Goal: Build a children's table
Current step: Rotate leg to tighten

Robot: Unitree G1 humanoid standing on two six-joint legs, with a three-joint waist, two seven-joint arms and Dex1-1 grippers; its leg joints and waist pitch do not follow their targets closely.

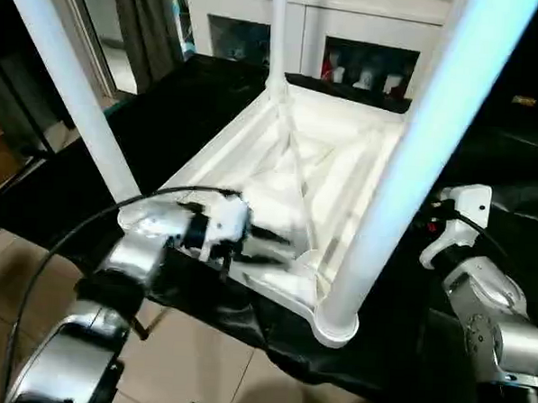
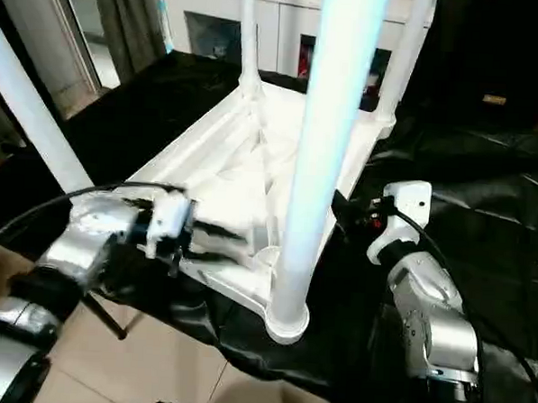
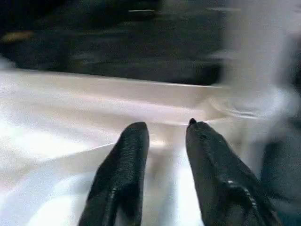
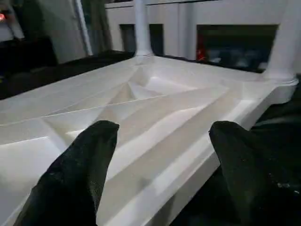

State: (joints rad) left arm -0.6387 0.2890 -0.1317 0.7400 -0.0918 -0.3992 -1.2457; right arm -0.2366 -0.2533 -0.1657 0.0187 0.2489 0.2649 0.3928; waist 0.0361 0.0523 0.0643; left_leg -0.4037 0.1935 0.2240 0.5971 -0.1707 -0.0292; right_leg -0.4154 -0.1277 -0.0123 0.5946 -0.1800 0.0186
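Observation:
The children's table lies upside down on a black cloth, its ribbed underside [image 1: 343, 169] facing up. White tube legs stand in the corner sockets: one at the near right corner [image 1: 406, 164], one at the left [image 1: 68, 83], two at the far end [image 1: 278, 30]. My left gripper [image 1: 271, 247] reaches over the near edge onto the ribs. Its two black fingers [image 3: 127, 160] stand a little apart with nothing between them. My right gripper [image 4: 162, 129] is open wide beside the table's right edge, pointing across the underside and holding nothing. The right arm's white wrist [image 1: 462, 221] sits right of the near leg.
A white cabinet with glass doors [image 1: 350, 34] stands behind the table. The black cloth [image 1: 211, 99] hangs over the front edge above a tiled floor [image 1: 197, 360]. A black cable [image 1: 69, 236] loops from my left arm.

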